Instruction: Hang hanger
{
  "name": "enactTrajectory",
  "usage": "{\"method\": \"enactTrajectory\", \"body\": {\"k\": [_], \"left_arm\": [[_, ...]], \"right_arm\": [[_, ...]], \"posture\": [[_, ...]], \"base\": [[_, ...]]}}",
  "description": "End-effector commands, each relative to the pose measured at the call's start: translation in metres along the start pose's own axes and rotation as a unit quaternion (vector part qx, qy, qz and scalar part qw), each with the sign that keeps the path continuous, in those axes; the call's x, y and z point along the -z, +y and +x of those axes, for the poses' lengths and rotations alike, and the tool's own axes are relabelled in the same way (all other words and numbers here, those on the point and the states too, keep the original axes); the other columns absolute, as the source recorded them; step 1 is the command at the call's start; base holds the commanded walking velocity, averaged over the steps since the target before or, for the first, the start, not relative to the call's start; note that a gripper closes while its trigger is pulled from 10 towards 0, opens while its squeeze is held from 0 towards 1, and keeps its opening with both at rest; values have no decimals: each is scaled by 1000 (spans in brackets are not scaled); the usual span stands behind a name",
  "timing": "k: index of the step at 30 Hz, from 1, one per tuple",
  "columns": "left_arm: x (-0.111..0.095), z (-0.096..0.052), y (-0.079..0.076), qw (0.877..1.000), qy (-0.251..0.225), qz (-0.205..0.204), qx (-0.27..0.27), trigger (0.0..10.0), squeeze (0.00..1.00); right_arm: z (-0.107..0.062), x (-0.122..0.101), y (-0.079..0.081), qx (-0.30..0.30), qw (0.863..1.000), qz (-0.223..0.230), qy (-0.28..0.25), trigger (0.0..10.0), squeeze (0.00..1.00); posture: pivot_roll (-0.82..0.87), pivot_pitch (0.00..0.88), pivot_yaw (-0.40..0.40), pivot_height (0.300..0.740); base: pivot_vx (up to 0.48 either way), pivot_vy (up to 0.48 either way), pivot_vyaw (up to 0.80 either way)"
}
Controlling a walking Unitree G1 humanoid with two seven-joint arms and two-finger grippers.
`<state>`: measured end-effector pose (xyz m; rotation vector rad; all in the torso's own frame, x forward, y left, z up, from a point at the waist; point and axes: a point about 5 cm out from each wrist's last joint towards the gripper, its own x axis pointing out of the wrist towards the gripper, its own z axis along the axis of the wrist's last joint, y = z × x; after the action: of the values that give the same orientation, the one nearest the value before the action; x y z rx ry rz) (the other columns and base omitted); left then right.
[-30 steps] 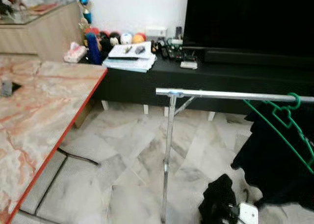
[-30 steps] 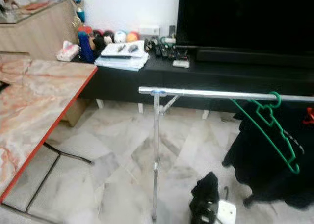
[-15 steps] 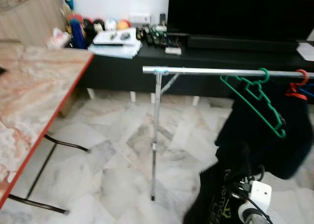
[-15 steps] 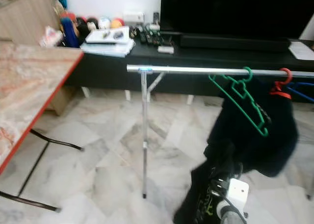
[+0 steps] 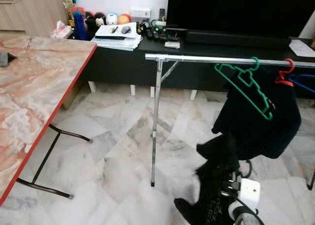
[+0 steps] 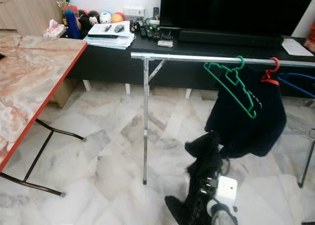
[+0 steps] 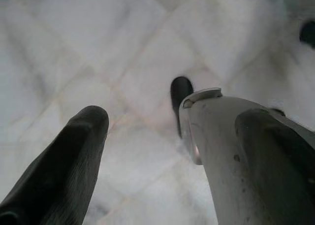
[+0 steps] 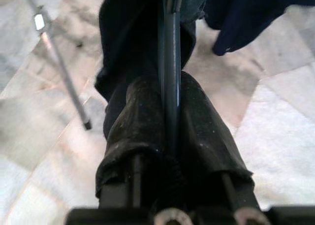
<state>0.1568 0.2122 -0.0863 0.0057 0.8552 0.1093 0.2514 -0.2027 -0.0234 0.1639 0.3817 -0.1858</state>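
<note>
Right hand (image 8: 170, 112) is clamped on a thin dark hanger (image 8: 171, 52), both black fingers (image 8: 140, 116) pressed flat against its shaft, with a dark garment (image 5: 216, 161) draped on it and bunched around the grip. Judged progress: pickup done, hang not yet done. The hanger sits low at the robot's right side, well below the silver rail (image 5: 206, 60) and near its support pole (image 5: 155, 121); it has to be lifted and its hook set over the bar. The hook itself can be made out, clear of the cloth. The free stretch of rail between the pole and the green hanger (image 5: 243, 84) looks like the likely slot. Further right along the rail a red hanger hook (image 5: 285, 72) carries a dark blue garment (image 5: 268, 121). Left hand (image 7: 142, 112) hangs idle over the marble floor (image 5: 108, 136), fingers apart, holding nothing. Marble-top counter (image 5: 34, 87) is well off to the left, black TV bench (image 5: 128, 62) behind the rail.
</note>
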Motion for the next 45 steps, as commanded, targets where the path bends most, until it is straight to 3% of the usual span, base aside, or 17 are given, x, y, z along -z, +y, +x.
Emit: {"method": "enactTrajectory", "body": {"k": [1, 45], "left_arm": [[15, -4, -2, 1000, 28, -5, 3, 10000, 0], [25, -8, 5, 999, 47, -5, -2, 10000, 0]], "right_arm": [[-1, 0, -6, 8, 1000, -1, -5, 10000, 0], [-4, 6, -9, 24, 1000, -2, 12, 10000, 0]], "posture": [[38, 128, -41, 740], [46, 141, -37, 740]], "base": [[-281, 0, 0], [-287, 0, 0]]}}
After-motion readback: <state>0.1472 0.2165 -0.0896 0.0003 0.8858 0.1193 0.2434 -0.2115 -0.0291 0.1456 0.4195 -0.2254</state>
